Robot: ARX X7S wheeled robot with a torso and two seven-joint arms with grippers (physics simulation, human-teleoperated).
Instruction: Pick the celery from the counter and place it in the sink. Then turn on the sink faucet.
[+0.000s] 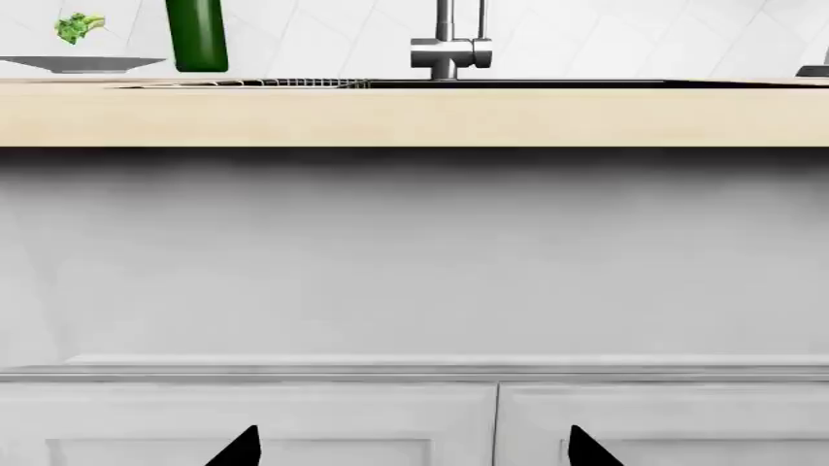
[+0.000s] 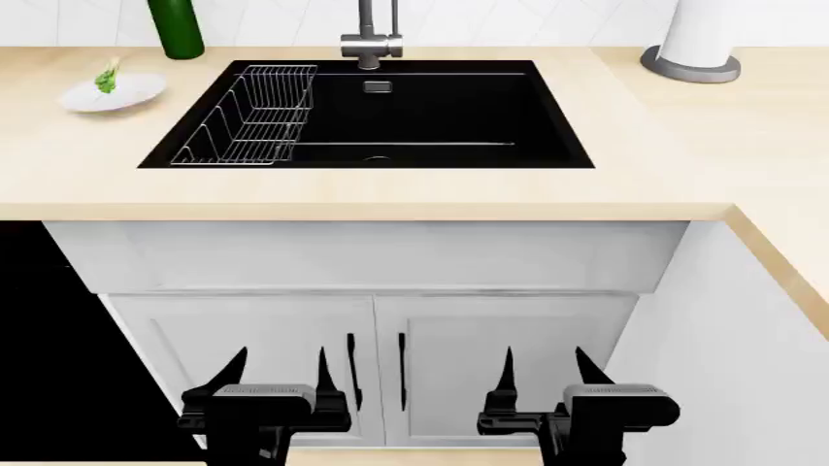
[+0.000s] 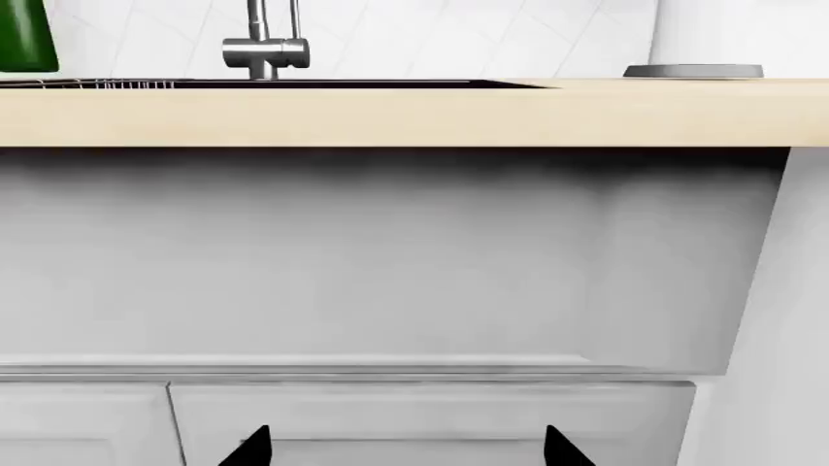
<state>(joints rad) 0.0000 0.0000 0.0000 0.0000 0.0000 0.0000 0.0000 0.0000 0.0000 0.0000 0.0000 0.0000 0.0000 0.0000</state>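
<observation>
While both grippers, left and right, hang low before the cabinet doors with jaws spread and nothing held, no step looks begun. Beyond them lies the counter, then the sink and faucet. Farthest left, the celery rests on a plate. Next, I judge, the left arm must rise and reach it.

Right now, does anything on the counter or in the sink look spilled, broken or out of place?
Nothing stands out. The celery lies on the white plate, the green bottle stands upright, and the wire rack sits squarely in the sink. Both grippers, left and right, hang open below the counter.
</observation>
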